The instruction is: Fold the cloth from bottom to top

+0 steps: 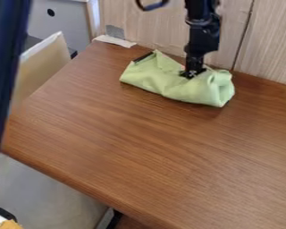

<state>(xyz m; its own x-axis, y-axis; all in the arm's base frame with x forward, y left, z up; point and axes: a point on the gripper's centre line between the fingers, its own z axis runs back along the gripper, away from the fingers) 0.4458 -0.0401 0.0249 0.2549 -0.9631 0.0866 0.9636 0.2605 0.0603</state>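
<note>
The cloth (163, 79), light green and bunched in folds, lies at the far side of the table. From the left, a dark post (5, 58) crosses the view; past it stands a beige panel (45, 67), perhaps the side of a box, with a grey cabinet (59, 22) beyond. At the table's far left corner is a pale strip (114, 41), just beside a grey patch (115, 31) on the wall. A dark bar (144, 57) shows at the cloth's far left edge. The gripper (192, 73) points down, touching the cloth right of its middle; I cannot tell whether it is open or closed. The table (139, 147) is brown wood grain, and pale wood panelling (267, 40) rises behind it.
</note>
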